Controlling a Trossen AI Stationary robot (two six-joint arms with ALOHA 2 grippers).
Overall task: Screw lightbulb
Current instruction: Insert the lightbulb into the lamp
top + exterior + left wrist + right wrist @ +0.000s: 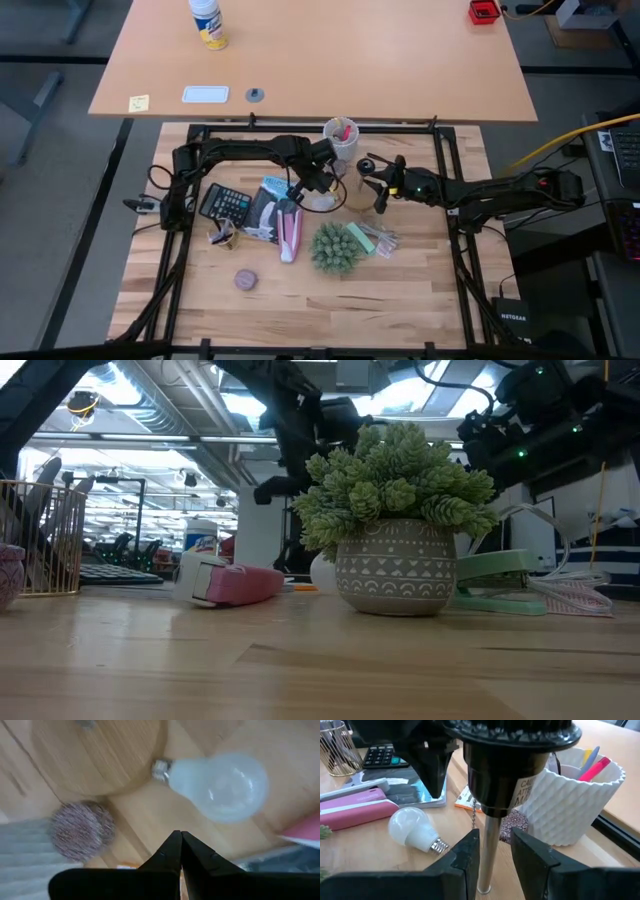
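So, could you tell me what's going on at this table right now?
The lightbulb lies on its side on the table, held by nothing, its screw base beside the round wooden disc. The left gripper hovers over it, shut and empty. The right gripper is closed on the metal stem of the black socket.

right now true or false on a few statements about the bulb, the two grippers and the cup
1. The bulb lies on its side on the table. True.
2. The left gripper holds the bulb. False: its fingers are shut on nothing, with the bulb lying apart from them.
3. The right gripper is around a metal stem under a black socket. True.
4. The white cup is empty. False: pens stand in it.
5. The bulb is already screwed into the socket. False: its screw base lies apart from it, bare.
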